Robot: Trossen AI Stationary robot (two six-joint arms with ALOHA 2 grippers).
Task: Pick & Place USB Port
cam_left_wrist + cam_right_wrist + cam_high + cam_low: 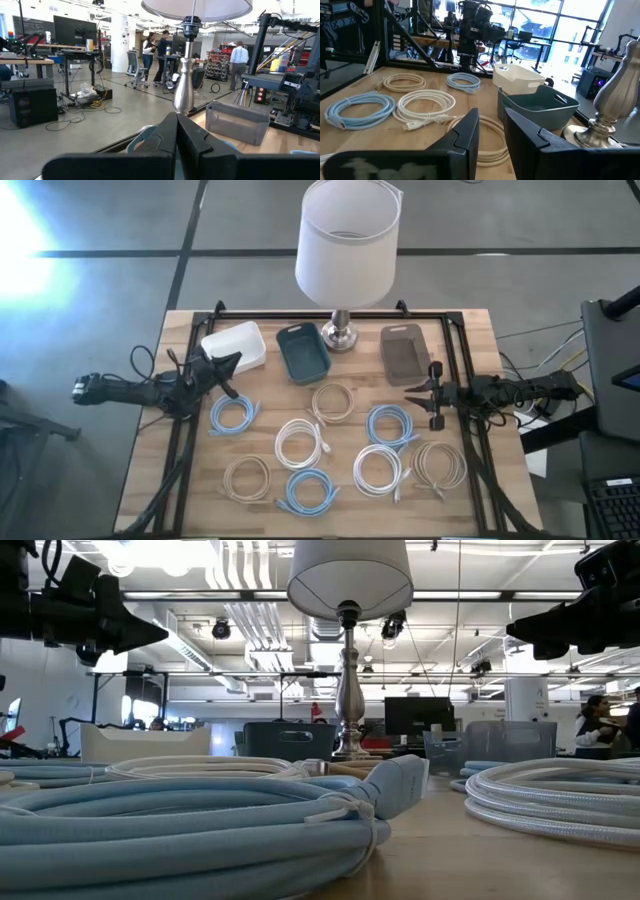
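Arms reached in level from the counter's (470, 330) two side edges. The left tool (232, 361), fingers pressed together and empty, hung by the white rectangular bin (234, 345) near the far-left corner. The right tool (420, 395), fingers slightly spread and holding nothing, hovered off the right edge beside a light-blue coiled USB cable (391, 424). Eight coiled cables lay across the counter's middle and near edge.

Open-plan robotics lab, exposed ceiling ducts (240, 615), monitor desks (70, 47), parts shelving (216, 64), standing people (155, 55)
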